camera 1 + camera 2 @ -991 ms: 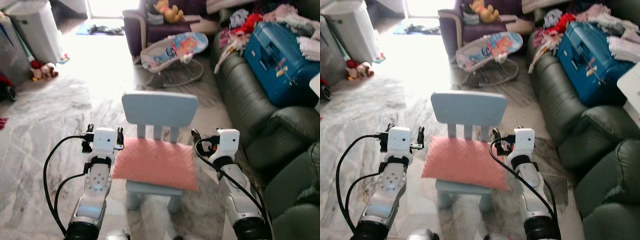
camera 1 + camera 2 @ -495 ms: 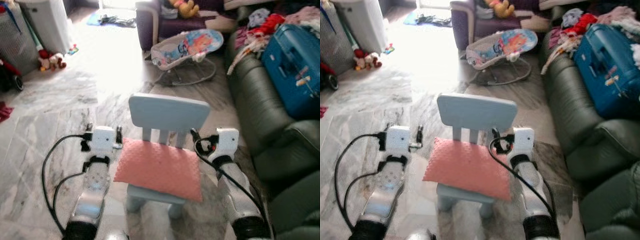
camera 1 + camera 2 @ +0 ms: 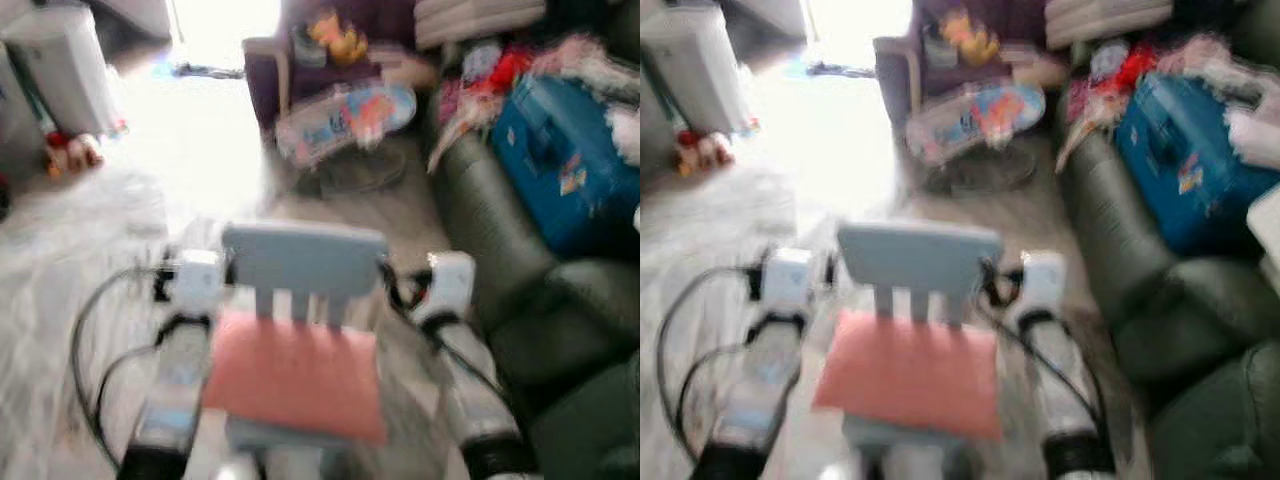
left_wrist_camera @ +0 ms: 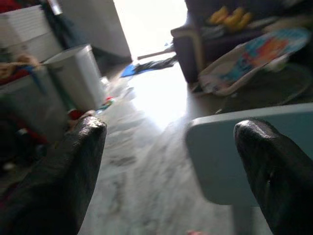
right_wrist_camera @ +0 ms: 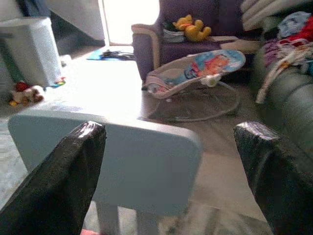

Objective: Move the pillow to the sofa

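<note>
Motion blur smears the pink pillow on the chair, flanked by spread left tool and right tool.

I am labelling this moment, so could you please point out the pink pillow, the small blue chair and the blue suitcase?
pink pillow (image 3: 292, 378), left eye view, middle of its top face.
small blue chair (image 3: 304, 260), left eye view, centre of the backrest.
blue suitcase (image 3: 1180, 180), right eye view, middle of its lid.

Pillow soft pink cloth, chair smooth matt plastic, sofa leathery w/ dull sheen.
</note>
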